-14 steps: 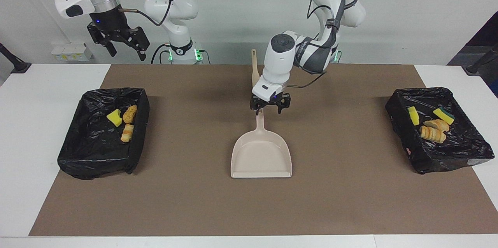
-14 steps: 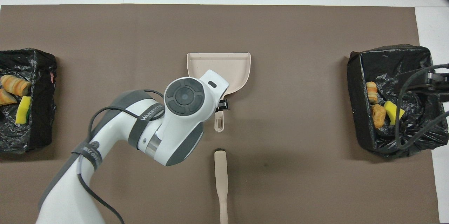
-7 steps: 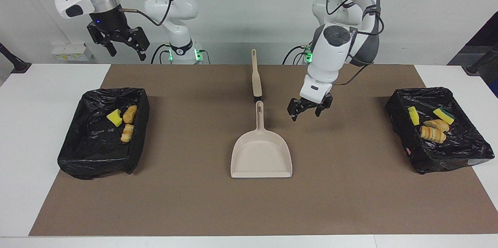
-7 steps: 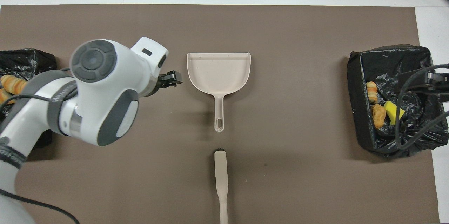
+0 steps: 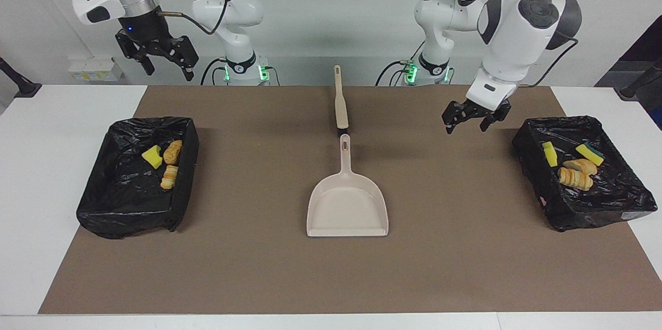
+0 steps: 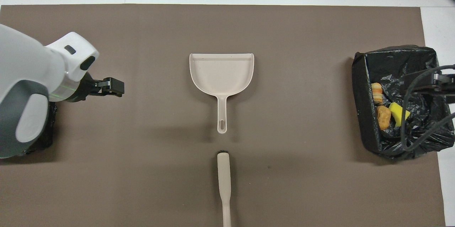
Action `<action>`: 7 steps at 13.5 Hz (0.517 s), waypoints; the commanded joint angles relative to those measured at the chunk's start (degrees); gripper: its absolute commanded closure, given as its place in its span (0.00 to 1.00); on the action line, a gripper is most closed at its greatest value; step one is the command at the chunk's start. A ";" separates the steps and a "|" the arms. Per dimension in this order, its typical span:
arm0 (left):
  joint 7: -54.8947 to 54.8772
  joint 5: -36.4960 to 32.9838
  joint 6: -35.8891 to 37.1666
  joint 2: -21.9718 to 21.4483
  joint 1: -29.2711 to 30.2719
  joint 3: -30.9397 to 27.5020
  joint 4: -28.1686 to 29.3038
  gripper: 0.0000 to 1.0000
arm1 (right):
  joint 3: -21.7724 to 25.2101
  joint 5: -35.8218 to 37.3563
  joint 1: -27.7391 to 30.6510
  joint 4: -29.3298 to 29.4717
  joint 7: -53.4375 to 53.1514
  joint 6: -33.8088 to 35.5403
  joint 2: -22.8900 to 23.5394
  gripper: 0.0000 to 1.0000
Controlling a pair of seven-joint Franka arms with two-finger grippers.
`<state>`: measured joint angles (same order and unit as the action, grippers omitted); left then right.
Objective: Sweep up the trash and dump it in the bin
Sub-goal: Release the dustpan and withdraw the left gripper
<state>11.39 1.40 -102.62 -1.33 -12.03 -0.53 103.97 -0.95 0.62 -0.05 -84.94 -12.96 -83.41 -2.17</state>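
The trash lies in two black-lined bins. In the bin (image 5: pixel 124 219) at the right arm's end are a yellow sponge chunk (image 5: pixel 151 156) and two bread lumps (image 5: pixel 172 151). In the bin (image 5: pixel 589 216) at the left arm's end are two yellow chunks (image 5: pixel 549 153) and two bread lumps (image 5: pixel 575 177). The beige dustpan (image 5: pixel 347 206) sits empty at mid-mat, and the brush (image 5: pixel 340 97) lies just past its handle, nearer the robots. My left gripper (image 5: pixel 476 119) hangs open and empty over the mat between the dustpan and its bin. My right gripper (image 5: pixel 158 58) waits open, high over the other bin.
A brown mat (image 5: pixel 258 268) covers most of the white table. In the overhead view my left arm (image 6: pixel 25 91) hides the bin at its end. The other bin (image 6: pixel 362 106) shows there, with cables across it.
My left gripper has risen from the dustpan's handle and swung empty toward the left arm's end of the table. The dustpan, brush and right arm have not moved.
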 commanded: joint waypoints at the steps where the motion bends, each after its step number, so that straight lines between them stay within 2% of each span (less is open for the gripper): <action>1: -7.06 0.01 4.08 -3.49 4.28 0.44 0.10 0.00 | 0.16 -1.32 0.49 -0.40 0.66 0.61 -0.55 0.00; 2: -9.35 0.01 5.22 -4.20 5.78 0.61 -0.69 0.00 | 0.16 -1.32 0.49 -0.40 0.74 0.61 -0.64 0.00; 5: -11.13 -1.65 10.84 -2.90 8.33 0.61 -8.49 0.00 | 0.16 -1.32 0.49 -0.40 0.75 0.61 -0.55 0.00; 7: -13.40 -2.80 11.12 -2.10 9.22 0.61 -9.66 0.00 | 0.25 -1.32 0.49 -0.40 0.75 0.61 -0.55 0.00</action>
<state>0.11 0.20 -93.50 -5.25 -4.03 -0.54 97.27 -0.93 0.62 -0.04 -84.94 -12.96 -83.41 -2.17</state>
